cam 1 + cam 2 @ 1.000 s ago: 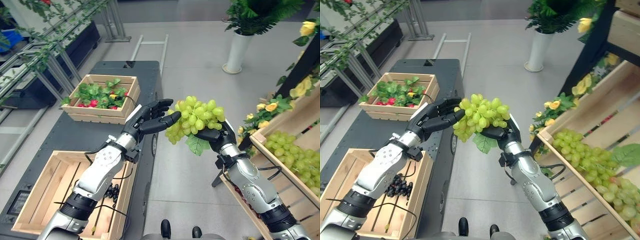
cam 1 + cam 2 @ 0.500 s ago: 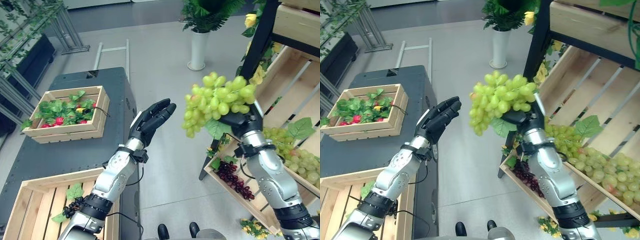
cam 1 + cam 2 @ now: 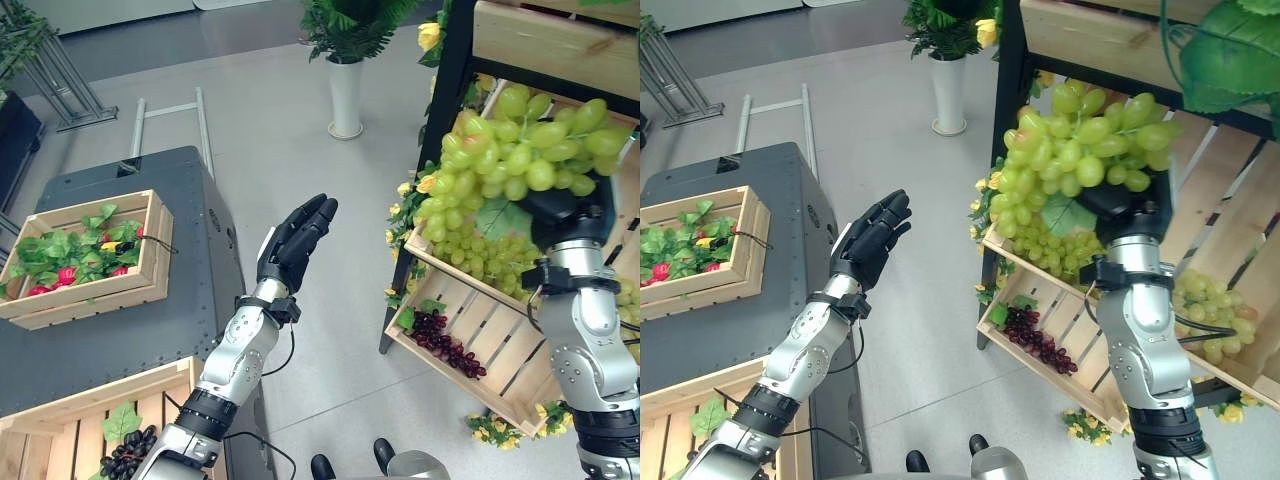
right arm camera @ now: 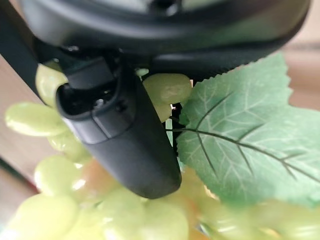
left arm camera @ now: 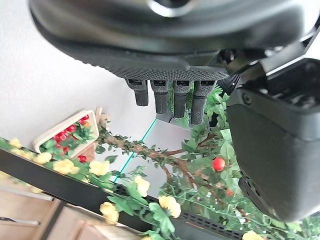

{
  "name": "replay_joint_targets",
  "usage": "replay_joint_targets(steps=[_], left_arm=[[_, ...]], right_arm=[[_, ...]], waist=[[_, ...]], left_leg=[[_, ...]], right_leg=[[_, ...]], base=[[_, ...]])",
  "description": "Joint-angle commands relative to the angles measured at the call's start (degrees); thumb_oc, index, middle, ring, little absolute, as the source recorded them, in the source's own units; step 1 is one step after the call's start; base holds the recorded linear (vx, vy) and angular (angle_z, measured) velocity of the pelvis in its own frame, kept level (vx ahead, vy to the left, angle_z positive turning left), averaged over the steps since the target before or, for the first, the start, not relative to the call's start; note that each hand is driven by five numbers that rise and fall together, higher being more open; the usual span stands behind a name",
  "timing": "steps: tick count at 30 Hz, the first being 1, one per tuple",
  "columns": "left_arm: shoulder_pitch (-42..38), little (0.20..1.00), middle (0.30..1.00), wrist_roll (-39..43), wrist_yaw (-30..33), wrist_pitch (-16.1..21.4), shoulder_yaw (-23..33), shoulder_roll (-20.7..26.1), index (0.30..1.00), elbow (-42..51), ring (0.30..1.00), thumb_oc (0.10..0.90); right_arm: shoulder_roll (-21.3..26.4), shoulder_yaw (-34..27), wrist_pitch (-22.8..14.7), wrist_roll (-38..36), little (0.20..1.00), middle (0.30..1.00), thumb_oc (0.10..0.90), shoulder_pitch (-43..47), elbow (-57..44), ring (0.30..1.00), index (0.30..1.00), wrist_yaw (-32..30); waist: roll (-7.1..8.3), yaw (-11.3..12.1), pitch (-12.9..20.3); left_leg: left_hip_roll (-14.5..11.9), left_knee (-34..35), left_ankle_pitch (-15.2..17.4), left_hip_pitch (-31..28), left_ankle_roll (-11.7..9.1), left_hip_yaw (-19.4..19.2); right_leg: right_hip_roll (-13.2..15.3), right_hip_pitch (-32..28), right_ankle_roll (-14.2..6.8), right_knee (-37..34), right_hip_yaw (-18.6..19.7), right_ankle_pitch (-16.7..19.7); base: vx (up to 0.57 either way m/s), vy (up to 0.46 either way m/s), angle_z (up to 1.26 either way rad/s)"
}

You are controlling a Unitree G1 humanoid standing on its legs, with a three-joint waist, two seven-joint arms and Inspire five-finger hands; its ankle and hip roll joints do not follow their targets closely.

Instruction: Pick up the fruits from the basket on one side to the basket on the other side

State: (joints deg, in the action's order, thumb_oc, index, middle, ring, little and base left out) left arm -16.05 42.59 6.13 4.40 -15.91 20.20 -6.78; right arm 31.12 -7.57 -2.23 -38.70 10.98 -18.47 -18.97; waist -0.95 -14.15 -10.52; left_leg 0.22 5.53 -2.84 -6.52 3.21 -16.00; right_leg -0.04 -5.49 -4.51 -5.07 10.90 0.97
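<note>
Gripping green grapes (image 3: 520, 140): right hand (image 3: 565, 215) | left hand (image 3: 295, 240) fingers straight | shelf crate (image 3: 500, 375) below

arms: silver-grey metal shells, black joint bands | left hand (image 3: 294, 243): dark, ribbed finger pads | right hand (image 3: 1127, 210): dark, smooth thumb | wrists: black collars

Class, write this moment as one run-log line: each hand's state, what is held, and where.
right hand: shut on green grapes, raised before shelf crate | left hand: open, holding nothing, over the floor beside the grey table
</note>
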Motion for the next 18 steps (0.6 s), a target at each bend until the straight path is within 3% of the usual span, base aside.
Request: replay_joint_targets(steps=[1, 6, 8, 10, 18], left_arm=[[-5.26, 0.900, 0.900, -1.11, -0.63, 9.68, 0.39, -0.06, 0.900, 0.52, 0.900, 0.800], [-5.06, 0.900, 0.900, -2.60, -0.13, 10.90, -0.10, 1.28, 0.900, 2.02, 0.900, 0.800], [-5.20, 0.900, 0.900, -2.02, 0.09, 11.40, -0.51, 1.69, 0.900, 2.85, 0.900, 0.800], [-5.33, 0.900, 0.900, -1.81, 0.46, 11.27, -0.96, 2.24, 0.900, 3.97, 0.900, 0.800], [-6.33, 0.900, 0.900, -1.10, -0.31, 9.45, -2.90, 2.76, 0.900, 4.92, 0.900, 0.800]], right_arm=[[3.16, -8.23, -10.28, 3.93, 0.300, 0.300, 0.400, 4.12, -4.37, 0.300, 0.300, -5.56], [3.85, -11.87, -10.75, 1.37, 0.300, 0.300, 0.400, 0.64, 2.02, 0.300, 0.300, -10.08], [4.56, -12.47, -10.57, 6.34, 0.300, 0.300, 0.400, -0.45, 4.95, 0.300, 0.300, -11.94], [5.48, -12.82, -9.90, 6.25, 0.300, 0.300, 0.400, -0.89, 8.37, 0.300, 0.300, -12.88], [9.70, -11.66, -6.08, 5.83, 0.300, 0.300, 0.400, 0.29, 26.42, 0.300, 0.300, -11.82]], waist=[[1.22, 0.59, 5.37], [1.58, -0.10, 5.38], [1.66, -0.26, 5.36], [1.82, -0.25, 5.31], [2.69, 1.41, 5.19]], left_leg=[[0.75, -0.53, 9.74, -3.10, -0.63, 1.89], [0.60, -0.53, 9.73, -2.96, -0.57, 1.60], [0.56, -0.53, 9.67, -2.92, -0.60, 1.65], [0.52, -0.53, 9.57, -2.85, -0.61, 1.77], [0.57, -0.53, 9.05, -2.53, -0.96, 3.19]], right_leg=[[-1.86, 2.32, -1.59, 1.71, -2.84, -0.42], [-1.85, 2.73, -1.82, 1.93, -2.79, -0.20], [-1.86, 2.89, -1.88, 2.14, -2.79, -0.20], [-1.88, 2.95, -1.93, 2.31, -2.80, -0.21], [-1.58, 2.59, -1.88, 1.69, -4.09, 0.47]], base=[[0.01, 0.009, -0.03], [0.01, 0.006, -0.08], [0.00, -0.005, -0.07], [0.00, -0.014, -0.06], [-0.01, -0.018, 0.00]])
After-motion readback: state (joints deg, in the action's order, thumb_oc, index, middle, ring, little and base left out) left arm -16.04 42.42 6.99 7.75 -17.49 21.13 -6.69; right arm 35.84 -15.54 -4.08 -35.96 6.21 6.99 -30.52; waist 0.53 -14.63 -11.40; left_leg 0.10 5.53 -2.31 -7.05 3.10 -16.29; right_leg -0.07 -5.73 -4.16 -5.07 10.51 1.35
